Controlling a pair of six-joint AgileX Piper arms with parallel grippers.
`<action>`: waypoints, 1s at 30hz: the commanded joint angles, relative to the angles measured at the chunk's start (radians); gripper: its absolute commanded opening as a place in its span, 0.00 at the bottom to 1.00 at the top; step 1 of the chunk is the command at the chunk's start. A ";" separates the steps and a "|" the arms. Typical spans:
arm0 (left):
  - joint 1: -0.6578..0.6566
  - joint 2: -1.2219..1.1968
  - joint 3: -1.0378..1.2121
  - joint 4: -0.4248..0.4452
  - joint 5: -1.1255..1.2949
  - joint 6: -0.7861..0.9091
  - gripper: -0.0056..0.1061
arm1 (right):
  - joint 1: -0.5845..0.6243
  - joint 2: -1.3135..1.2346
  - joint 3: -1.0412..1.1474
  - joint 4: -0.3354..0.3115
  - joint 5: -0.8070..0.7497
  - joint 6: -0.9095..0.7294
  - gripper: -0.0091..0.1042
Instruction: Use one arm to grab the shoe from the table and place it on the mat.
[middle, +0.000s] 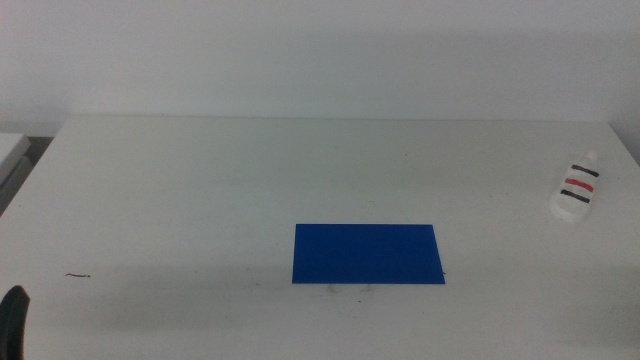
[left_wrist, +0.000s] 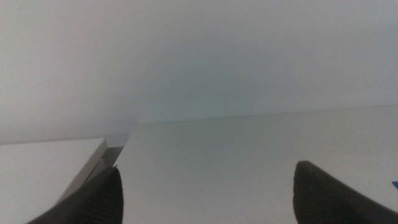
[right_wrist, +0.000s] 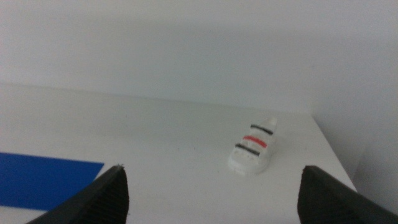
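Bare table (middle: 200, 180) all around the shoe (middle: 577, 190); nothing touches it, so approach from above or the mat side is free. Table's right edge runs just beside the shoe. Mat (middle: 367, 253) lies flat, well apart from the shoe.

The table (middle: 200, 200) is viewed from above; mat (middle: 367, 253) and shoe (right_wrist: 253, 151) are shared with the low right wrist view

Lighting even, diffuse, fairly bright; no glare on the table (middle: 200, 200), only a faint soft shadow band along the near edge of the mat (middle: 367, 254). Middle view slightly soft but legible. Both wrist views hazier, with a grey-green cast; jaw tips at the frame edge dark and out of focus, the shoe (right_wrist: 252, 148) mildly blurred.
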 joint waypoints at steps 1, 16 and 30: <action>0.000 0.005 0.000 -0.004 -0.012 -0.001 0.89 | 0.000 -0.004 -0.031 -0.002 0.036 -0.003 0.90; 0.000 0.005 0.000 -0.004 -0.012 -0.001 0.89 | 0.000 0.755 -0.662 0.103 0.473 -0.003 0.90; 0.000 0.005 0.000 -0.004 -0.012 -0.001 0.89 | 0.000 1.429 -1.199 0.044 0.799 0.433 0.90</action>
